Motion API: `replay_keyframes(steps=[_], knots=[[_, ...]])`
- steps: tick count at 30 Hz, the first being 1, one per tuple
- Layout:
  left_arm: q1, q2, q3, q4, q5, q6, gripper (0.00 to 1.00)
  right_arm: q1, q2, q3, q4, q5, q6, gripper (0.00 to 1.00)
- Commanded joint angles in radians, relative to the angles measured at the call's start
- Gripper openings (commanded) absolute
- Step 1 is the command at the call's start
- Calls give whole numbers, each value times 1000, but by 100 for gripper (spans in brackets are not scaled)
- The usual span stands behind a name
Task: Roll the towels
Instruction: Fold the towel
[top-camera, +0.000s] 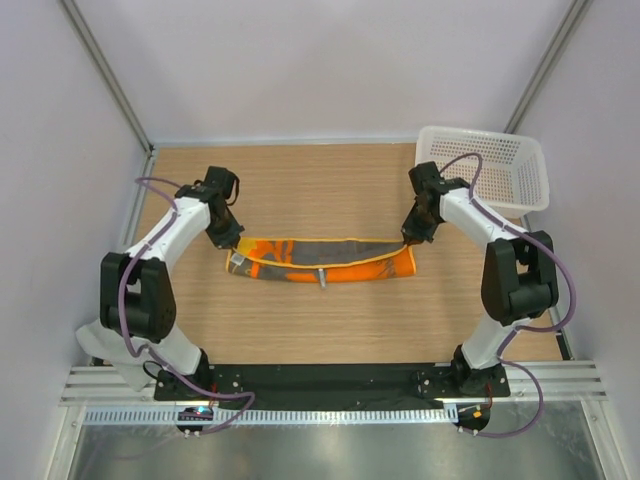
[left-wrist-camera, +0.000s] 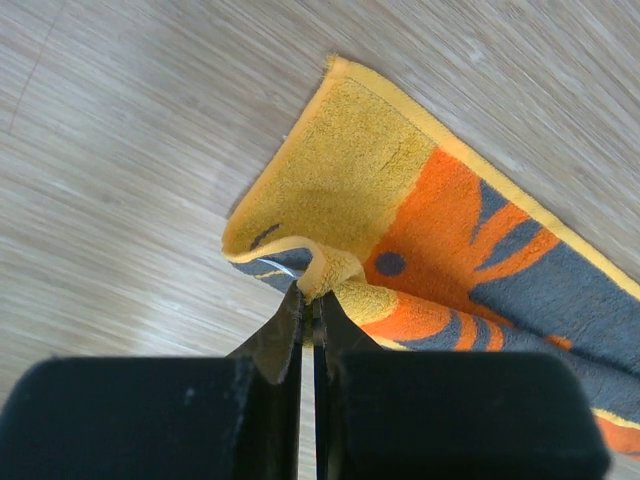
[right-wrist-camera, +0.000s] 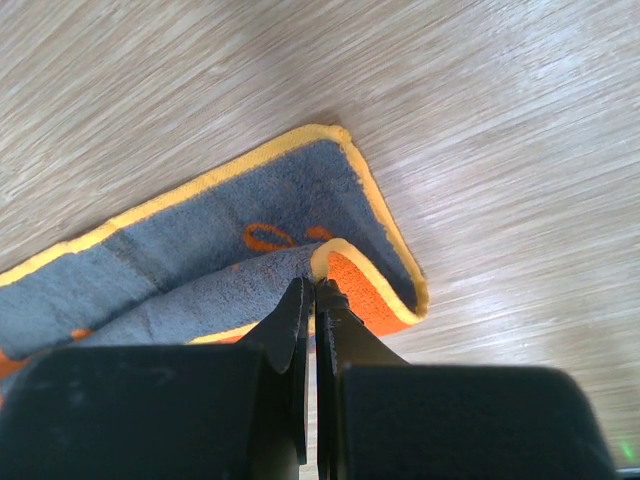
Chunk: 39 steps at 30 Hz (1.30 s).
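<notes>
Seen from above, the orange towel was stretched as a long folded band across the middle of the table. Its ends were pinched by the left gripper and the right gripper. The white basket stood at the far right corner, well apart, and no second towel could be seen.

In the left wrist view, the left gripper was clamped nearly closed on a bunched fold of the yellow-edged corner.

In the right wrist view, the right gripper was likewise closed on the hem at the other end.

Little cloth was held in either pinch. A corner could be lost under an uneven pull, and a crooked or loose roll would likely result.

No brand or writing could be read, and a small pale tag at the near edge appeared blank.
</notes>
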Motion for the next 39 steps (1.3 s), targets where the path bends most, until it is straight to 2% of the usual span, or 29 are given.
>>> replay_keyframes(steps=[1, 13, 16, 17, 19, 20, 22, 23, 24, 26, 27, 32, 36, 39], knots=[[19, 37, 42, 24, 12, 28, 1, -11, 21, 44, 17, 1, -18, 1], [65, 219, 132, 32, 52, 52, 0, -45, 153, 142, 19, -20, -50, 1], [76, 265, 157, 29, 57, 52, 5, -45, 193, 165, 11, -34, -58, 13], [80, 277, 164, 21, 60, 52, 9, -45, 202, 174, 11, -35, -60, 28], [88, 304, 180, 18, 80, 52, 25, -43, 217, 182, 8, -38, -63, 40], [99, 307, 183, 18, 87, 51, 35, -45, 221, 189, 3, -39, -61, 55], [110, 301, 184, 19, 95, 48, 54, -43, 222, 203, -3, -34, -64, 65], [114, 292, 192, 19, 94, 48, 60, -45, 221, 209, -12, -29, -69, 72], [117, 284, 195, 16, 88, 48, 68, -43, 218, 217, -17, -26, -70, 75], [119, 252, 215, -8, 48, 46, 81, -43, 204, 246, -35, -20, -81, 81], [120, 223, 218, -11, 26, 46, 82, -43, 190, 264, -43, -16, -84, 85], [119, 106, 184, -43, -46, 31, 87, -45, 107, 285, -87, 52, -106, 88], [117, -15, 64, -25, -61, 20, 87, -45, -14, 199, -58, 55, -113, 87], [102, -98, -22, 12, -23, 15, 85, -43, -119, 49, 35, -21, -112, 74]])
